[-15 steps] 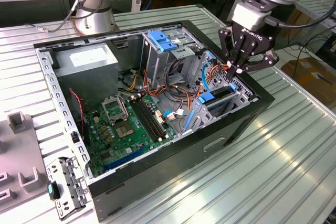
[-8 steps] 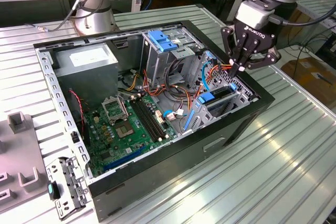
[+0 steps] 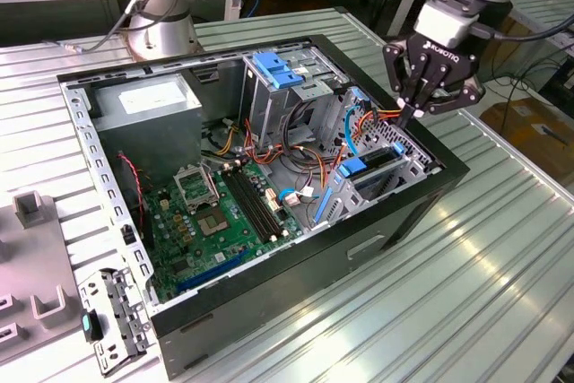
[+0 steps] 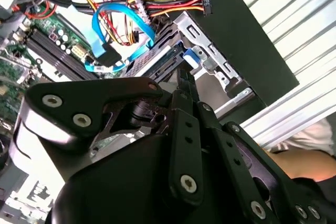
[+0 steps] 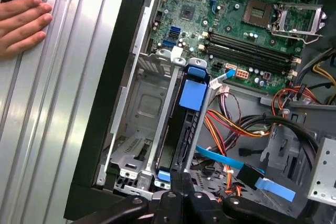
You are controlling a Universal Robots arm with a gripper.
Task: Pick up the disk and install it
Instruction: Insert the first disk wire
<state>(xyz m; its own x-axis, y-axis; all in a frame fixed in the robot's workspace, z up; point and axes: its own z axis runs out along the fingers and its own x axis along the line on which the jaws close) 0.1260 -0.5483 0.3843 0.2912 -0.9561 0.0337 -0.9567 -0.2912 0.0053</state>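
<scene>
Ribbed metal table (image 3: 502, 248) carries an open computer case (image 3: 269, 298), its green circuit board (image 3: 215, 213) lying bare. We find the disk (image 3: 366, 170) already out of the gripper and standing on edge in a slot of the silver drive cage (image 5: 139, 103), at the corner of the case on the exterior view's right. In the first wrist view its blue handle (image 5: 193, 95) faces the circuit board.

The gripper (image 3: 408, 116) hangs just above the far end of the disk, its fingers pinched together with nothing between them. We cannot tell whether the tips touch the disk.

We judge the pick-up done and the insertion largely done. Whether the disk is pushed fully home we cannot say. A flat blue cable (image 5: 262, 179) lies loose beside the cage. A person's hand (image 5: 21, 22) rests on the table outside the case.
</scene>
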